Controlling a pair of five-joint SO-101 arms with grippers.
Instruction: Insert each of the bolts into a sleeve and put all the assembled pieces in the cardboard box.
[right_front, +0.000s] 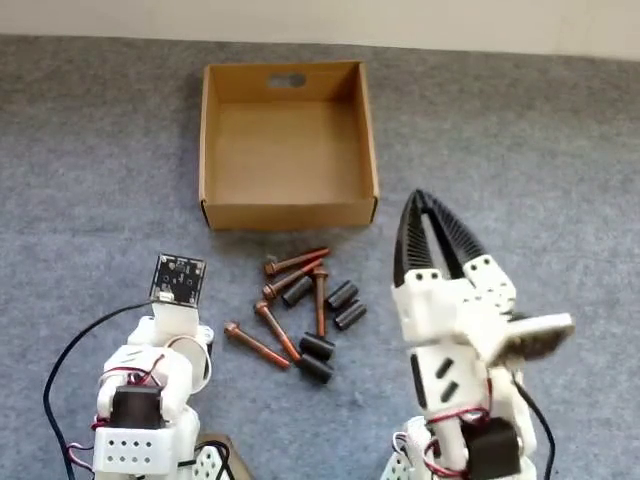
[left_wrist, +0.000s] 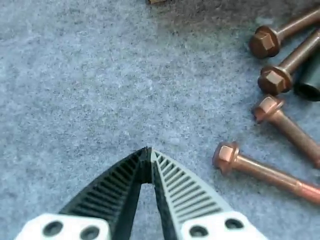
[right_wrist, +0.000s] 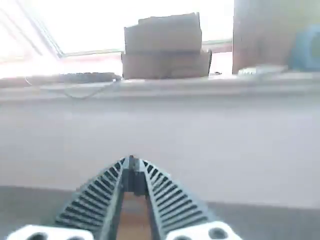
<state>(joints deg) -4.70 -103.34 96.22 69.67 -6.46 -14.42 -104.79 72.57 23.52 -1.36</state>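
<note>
While both claws are shut tight and hold nothing, the bolts (right_front: 297, 262) and the black sleeves (right_front: 342, 295) lie loose in a small pile in the middle of the gray tabletop (right_front: 100, 150). The cardboard box (right_front: 290, 213) sits just behind the pile, nearer the far edge. The left claw (left_wrist: 148, 149) hangs low beside the bolts. The right claw (right_front: 418, 198) is held up high and points toward the far edge.

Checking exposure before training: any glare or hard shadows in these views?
Right wrist view: strong backlight washes out the background around the stacked boxes, beyond the right hand. High view: even light, soft shadows by the cardboard box. Left wrist view: bolts evenly lit, slight sheen, no glare.
</note>
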